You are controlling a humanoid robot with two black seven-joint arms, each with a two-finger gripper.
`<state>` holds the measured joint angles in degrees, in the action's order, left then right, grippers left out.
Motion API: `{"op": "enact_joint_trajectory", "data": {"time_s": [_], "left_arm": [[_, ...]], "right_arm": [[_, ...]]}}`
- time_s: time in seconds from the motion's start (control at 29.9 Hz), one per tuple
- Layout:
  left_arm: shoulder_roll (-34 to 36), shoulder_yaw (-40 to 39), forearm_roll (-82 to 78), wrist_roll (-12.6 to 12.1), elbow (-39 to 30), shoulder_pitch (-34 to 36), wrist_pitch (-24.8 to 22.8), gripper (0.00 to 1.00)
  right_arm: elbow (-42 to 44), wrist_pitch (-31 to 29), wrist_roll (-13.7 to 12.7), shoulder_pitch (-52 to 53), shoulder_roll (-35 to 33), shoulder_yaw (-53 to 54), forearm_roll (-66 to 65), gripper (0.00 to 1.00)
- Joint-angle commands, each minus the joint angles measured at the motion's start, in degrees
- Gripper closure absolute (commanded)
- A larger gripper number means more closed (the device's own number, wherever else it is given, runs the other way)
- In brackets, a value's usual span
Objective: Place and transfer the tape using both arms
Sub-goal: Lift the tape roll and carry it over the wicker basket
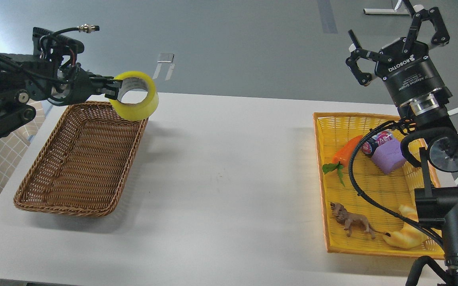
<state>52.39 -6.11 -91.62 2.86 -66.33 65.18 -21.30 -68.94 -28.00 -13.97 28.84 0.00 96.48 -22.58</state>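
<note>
At upper left, the left gripper (114, 89) is clamped on the tape (134, 95), held over the brown basket (82, 159). At upper right, the right gripper (394, 39) has its fingers spread.

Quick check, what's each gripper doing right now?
Left gripper: closed on the tape, held above the brown basket's far corner.
Right gripper: open, empty, raised above the yellow basket.
</note>
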Motion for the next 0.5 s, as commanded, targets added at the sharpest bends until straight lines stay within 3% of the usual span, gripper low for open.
{"op": "enact_joint_trajectory", "data": {"time_s": [0.0,0.17,0.47], "left_arm": [[2.7,0.0,-0.1,1.1,0.0,-1.3,0.0,1.0],[5.3,0.0,-0.1,2.4,0.0,-3.7,0.0,1.0],[7.7,0.0,-0.1,2.6,0.1,-10.4,1.0,1.0]], "right_arm": [[0.1,0.0,0.0,0.0,0.0,-0.1,0.0,0.01],[0.0,0.0,0.0,-0.1,0.0,-0.2,0.0,0.01],[0.2,0.0,0.0,-0.1,0.0,-0.3,0.0,0.01]]}}
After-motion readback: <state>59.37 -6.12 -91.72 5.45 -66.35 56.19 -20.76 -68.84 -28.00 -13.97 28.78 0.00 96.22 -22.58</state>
